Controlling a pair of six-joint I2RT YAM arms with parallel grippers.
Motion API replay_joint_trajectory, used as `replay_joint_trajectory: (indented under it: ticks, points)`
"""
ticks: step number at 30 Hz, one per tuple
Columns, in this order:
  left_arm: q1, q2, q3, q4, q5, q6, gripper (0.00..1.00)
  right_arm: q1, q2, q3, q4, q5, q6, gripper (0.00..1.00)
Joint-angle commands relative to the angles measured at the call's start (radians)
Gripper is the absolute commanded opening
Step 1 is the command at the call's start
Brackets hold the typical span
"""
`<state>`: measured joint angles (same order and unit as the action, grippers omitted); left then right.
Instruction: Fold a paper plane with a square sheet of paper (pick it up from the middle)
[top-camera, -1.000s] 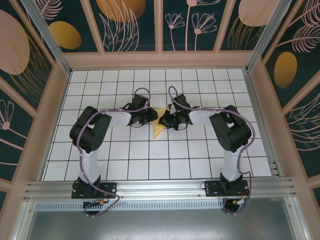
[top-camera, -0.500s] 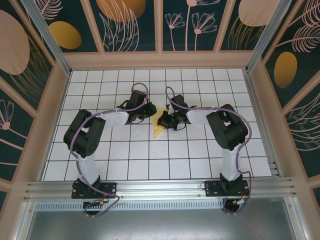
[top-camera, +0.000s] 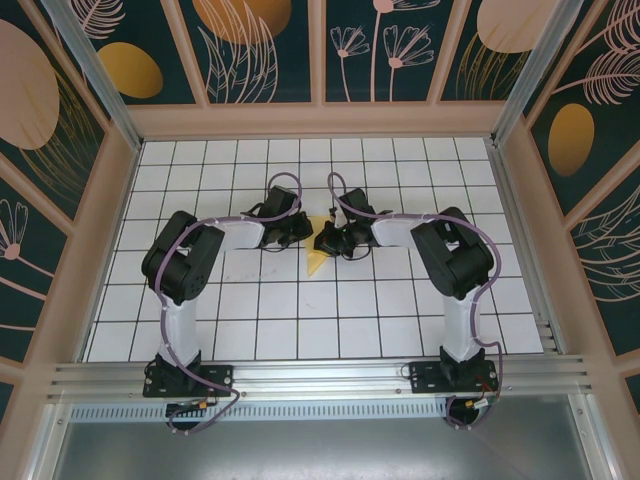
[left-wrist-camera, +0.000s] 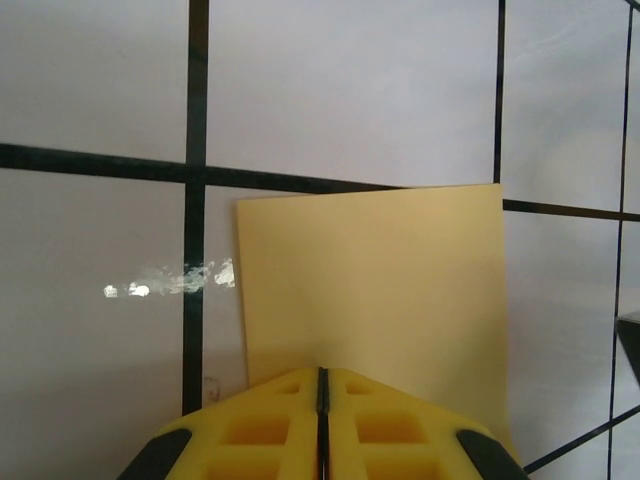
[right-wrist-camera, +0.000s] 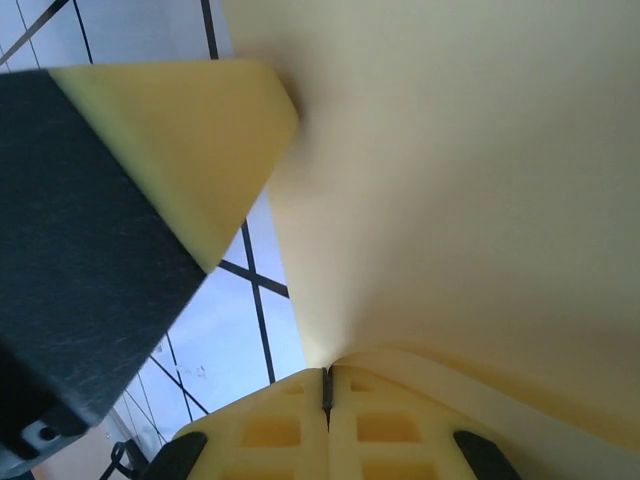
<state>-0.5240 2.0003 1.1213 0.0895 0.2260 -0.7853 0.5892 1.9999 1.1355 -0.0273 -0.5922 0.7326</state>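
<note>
The square sheet of paper (top-camera: 316, 259) is yellow and partly folded, with a point toward the near side, and lies at the middle of the grid table. My left gripper (top-camera: 302, 232) meets it from the left and my right gripper (top-camera: 326, 241) from the right. In the left wrist view the paper (left-wrist-camera: 380, 290) lies flat ahead, and the left gripper (left-wrist-camera: 321, 373) is shut, its tips on the near edge. In the right wrist view the right gripper (right-wrist-camera: 326, 372) is shut on the paper (right-wrist-camera: 460, 180), which curves up from its tips. The left gripper's finger (right-wrist-camera: 180, 140) looms close by.
The white grid table (top-camera: 250, 310) is walled by a wooden frame with dark flowered panels (top-camera: 265, 50). An aluminium rail (top-camera: 320, 375) runs along the near edge by both arm bases. Both arms bend inward, their elbows out at the sides.
The left jaws have closed the last bit on the paper's edge. The left arm's elbow swung out and came back. The right gripper edged slightly left with the paper.
</note>
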Motion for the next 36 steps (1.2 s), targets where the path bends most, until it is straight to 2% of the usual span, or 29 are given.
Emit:
replay_joint_trajectory:
  ticks: [1, 36]
  points:
    - [-0.004, 0.022, 0.021, -0.042, -0.001, 0.024, 0.11, 0.004, 0.029, 0.032, -0.025, 0.0, -0.048, 0.0]
    - [-0.004, 0.018, 0.012, -0.034, 0.022, 0.02, 0.1, 0.005, 0.065, 0.053, -0.069, -0.005, -0.15, 0.0]
